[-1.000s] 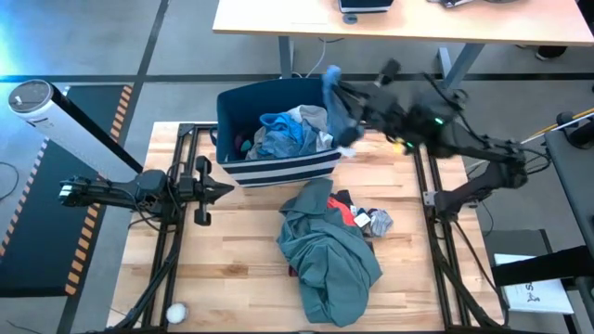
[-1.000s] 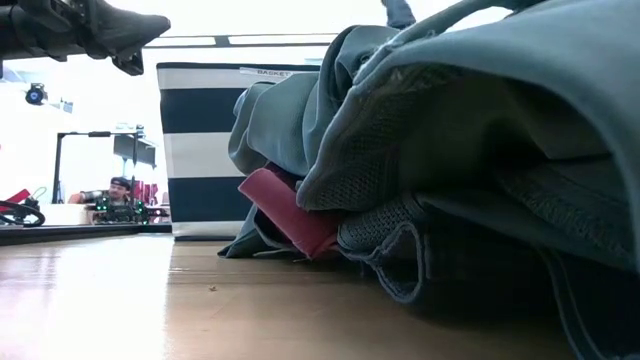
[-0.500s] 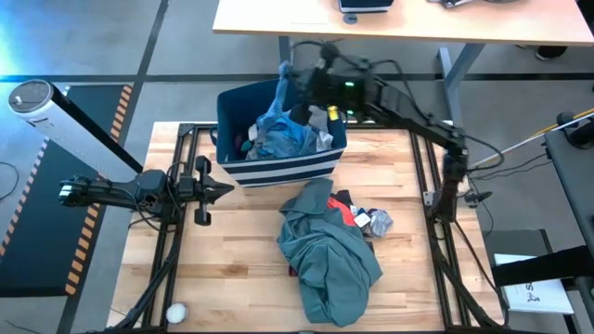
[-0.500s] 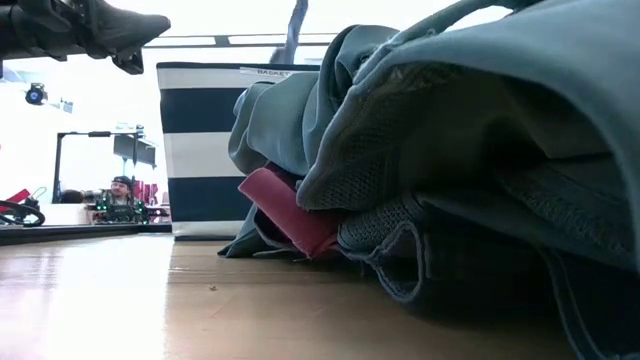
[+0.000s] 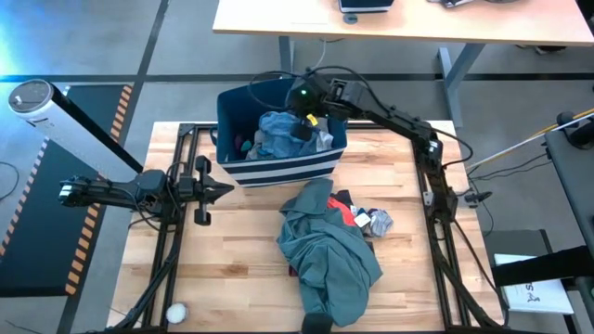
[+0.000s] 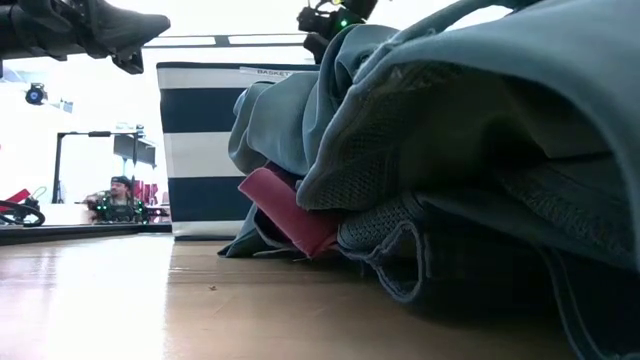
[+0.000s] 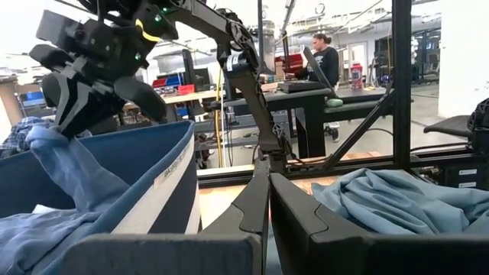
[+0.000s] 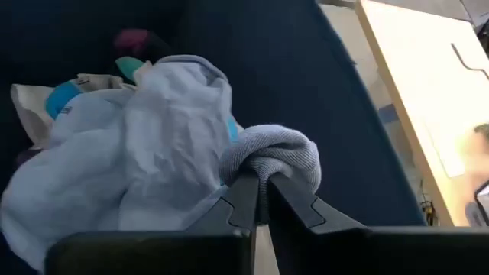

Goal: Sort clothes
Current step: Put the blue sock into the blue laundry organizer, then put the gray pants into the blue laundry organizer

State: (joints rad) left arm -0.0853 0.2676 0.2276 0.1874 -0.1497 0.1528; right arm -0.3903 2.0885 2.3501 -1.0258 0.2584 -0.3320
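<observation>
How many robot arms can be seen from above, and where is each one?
2. The left arm's gripper waits over the table's left side, beside the bin. The right arm's gripper reaches into the bin, pinching a blue cloth.

Floor: grey concrete floor (image 5: 111, 37) with pale seams, all round the table.
Work surface: light wooden plank table top (image 5: 241, 250) on a black metal frame.
Far side: long pale wooden desk (image 5: 390, 26) on white legs.
Left: black mat with orange-black hazard stripes (image 5: 42, 218).
Room beyond: bright workshop, benches, person standing (image 7: 325, 57) at a far desk.
</observation>
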